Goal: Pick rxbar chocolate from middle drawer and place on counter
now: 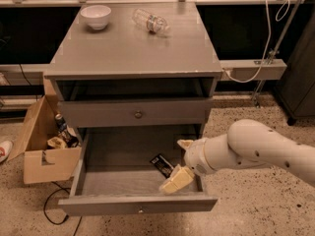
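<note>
The rxbar chocolate [161,164], a small black bar, lies flat on the floor of the open middle drawer [113,205], right of centre. My gripper [179,162] is open, reaching in over the drawer's right side. Its pale fingers [175,180] stand just right of the bar, one nearer the drawer front, one further back. It holds nothing. The grey counter [128,50] is the cabinet's top.
A white bowl [96,16] and a clear plastic bottle [151,21] lie at the back of the counter. The drawer above [138,113] is shut. A cardboard box [43,146] with clutter stands on the floor at left. A cable [54,210] lies near the drawer's left corner.
</note>
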Action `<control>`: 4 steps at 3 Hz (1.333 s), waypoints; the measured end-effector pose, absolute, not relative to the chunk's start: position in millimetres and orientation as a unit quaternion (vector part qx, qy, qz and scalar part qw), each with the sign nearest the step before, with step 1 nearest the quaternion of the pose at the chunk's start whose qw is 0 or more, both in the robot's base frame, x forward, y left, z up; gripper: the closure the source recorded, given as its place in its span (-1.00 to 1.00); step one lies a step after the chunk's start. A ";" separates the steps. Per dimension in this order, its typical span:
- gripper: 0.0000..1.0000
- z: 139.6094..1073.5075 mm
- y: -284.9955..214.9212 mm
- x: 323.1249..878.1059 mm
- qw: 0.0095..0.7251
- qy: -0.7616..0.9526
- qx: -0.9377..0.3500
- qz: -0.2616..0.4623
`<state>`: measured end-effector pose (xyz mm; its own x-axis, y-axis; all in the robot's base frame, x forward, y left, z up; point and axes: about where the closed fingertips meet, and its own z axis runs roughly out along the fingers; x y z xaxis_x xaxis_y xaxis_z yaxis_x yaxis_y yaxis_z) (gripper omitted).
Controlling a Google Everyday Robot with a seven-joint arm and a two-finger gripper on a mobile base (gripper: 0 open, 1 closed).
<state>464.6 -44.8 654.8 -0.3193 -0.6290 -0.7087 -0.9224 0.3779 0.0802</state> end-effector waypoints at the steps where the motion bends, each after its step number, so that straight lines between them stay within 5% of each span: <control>1: -1.00 660.1 -49.5 473.9 0.311 0.778 -0.495 0.230; 4: -1.00 584.7 -50.1 529.5 0.288 0.780 -0.526 0.178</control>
<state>529.5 -50.1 584.7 -0.2813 -0.7189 -0.6357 -0.9232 0.3835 -0.0252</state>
